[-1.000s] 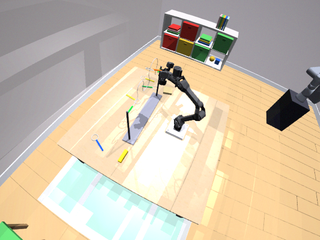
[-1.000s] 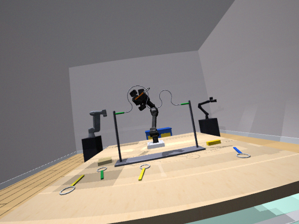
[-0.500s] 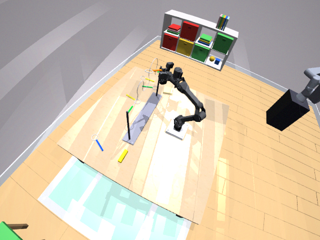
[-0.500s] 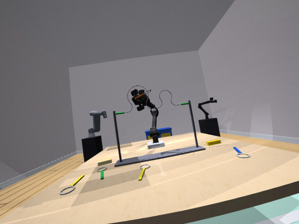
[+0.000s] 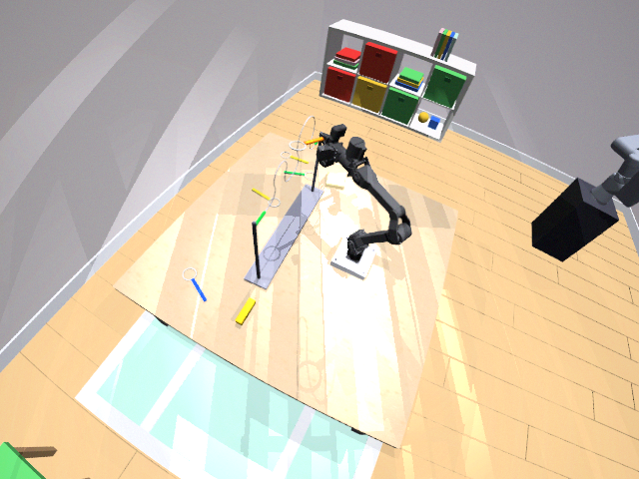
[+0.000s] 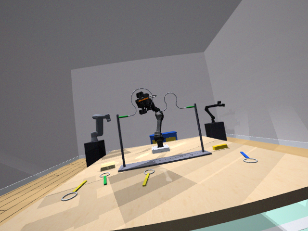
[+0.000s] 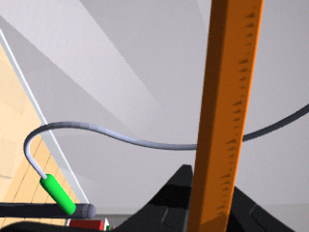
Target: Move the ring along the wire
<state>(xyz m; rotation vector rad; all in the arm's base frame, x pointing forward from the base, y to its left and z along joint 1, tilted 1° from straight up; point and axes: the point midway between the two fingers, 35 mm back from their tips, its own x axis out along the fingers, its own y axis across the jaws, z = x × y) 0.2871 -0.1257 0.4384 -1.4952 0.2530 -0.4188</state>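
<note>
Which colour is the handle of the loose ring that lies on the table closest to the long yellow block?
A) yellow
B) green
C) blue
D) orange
C: the ring with the blue handle lies nearest the yellow block, while the ones with green and yellow handles lie farther off.

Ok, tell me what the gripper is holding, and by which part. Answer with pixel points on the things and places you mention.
The gripper point(image 5: 320, 147) point(image 6: 139, 102) is shut on the orange handle point(image 5: 314, 141) point(image 6: 143, 99) point(image 7: 224, 97) of the ring point(image 5: 298, 146) point(image 6: 152, 96); the ring itself sticks out past the fingers.
</note>
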